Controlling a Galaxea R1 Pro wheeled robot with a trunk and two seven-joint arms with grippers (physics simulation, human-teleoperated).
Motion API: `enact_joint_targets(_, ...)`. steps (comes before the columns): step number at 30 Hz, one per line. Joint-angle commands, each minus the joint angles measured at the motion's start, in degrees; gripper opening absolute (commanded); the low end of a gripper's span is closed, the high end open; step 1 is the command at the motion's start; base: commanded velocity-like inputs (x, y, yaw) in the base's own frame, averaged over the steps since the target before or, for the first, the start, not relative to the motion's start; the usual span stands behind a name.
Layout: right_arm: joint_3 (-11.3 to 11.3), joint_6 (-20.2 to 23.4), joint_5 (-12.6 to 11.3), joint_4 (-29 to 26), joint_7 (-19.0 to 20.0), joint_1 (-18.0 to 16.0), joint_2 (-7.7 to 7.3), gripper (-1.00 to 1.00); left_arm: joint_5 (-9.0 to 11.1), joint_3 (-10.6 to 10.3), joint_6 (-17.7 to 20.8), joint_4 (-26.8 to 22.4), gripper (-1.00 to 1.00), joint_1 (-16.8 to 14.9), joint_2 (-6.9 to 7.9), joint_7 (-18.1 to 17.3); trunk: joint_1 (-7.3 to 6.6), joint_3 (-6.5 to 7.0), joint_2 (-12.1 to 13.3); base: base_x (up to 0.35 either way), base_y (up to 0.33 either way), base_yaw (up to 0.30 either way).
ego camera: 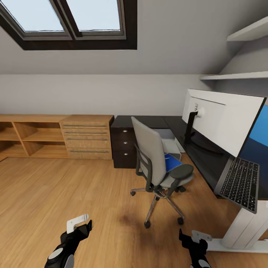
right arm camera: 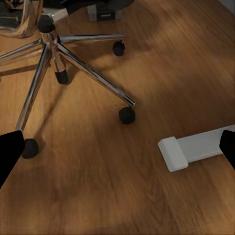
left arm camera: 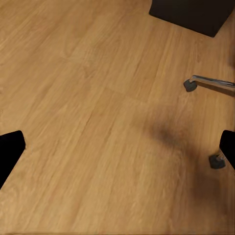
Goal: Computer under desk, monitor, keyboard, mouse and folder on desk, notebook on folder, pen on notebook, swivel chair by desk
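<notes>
The grey swivel chair stands in front of the dark desk, with the blue folder lying on its seat. On the desk, the monitor shows its white back, and the black keyboard lies at the desk's near edge, overhanging it. A white box, perhaps the computer, sits under the desk. My left gripper hangs open over bare floor. My right gripper is open above the floor between the chair's chrome base and the desk's white foot.
A dark drawer cabinet stands behind the chair. Low wooden shelves and drawers run along the back wall. Open wooden floor lies to the left. Chair casters spread around the base.
</notes>
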Motion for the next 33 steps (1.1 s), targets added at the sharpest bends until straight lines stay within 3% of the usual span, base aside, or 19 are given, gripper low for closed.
enact_joint_targets(1, 0.0, -0.3, -0.4, 0.0, 0.1, 0.0, 0.01, 1.0, 0.6, 0.0, 0.4, -1.1, 1.0, 0.8, 0.01, 0.3, 0.22, -0.24, -0.4, 0.0, 0.0, 0.0)
enact_joint_targets(19, 0.2, 0.1, -0.1, -0.7, -0.1, -0.8, -0.15, 1.0, 0.5, 0.0, 0.6, -3.1, 1.0, 2.1, 0.13, 0.3, 4.17, -3.47, -7.7, 0.0, 0.0, 0.0)
enact_joint_targets(28, 0.2, 4.4, 0.0, -0.2, -0.3, -8.9, -0.4, 1.0, 0.6, 0.1, 0.6, -4.2, 1.0, 2.1, 0.15, 0.3, 6.15, -5.08, -11.3, 0.0, 0.0, 0.0)
enact_joint_targets(33, 0.1, 8.2, -0.2, 0.0, -0.4, -14.4, -1.73, 1.0, 0.6, 0.0, 0.7, -5.1, 1.0, 2.1, 0.12, 0.3, 7.25, -5.98, -13.3, 0.0, 0.0, 0.0)
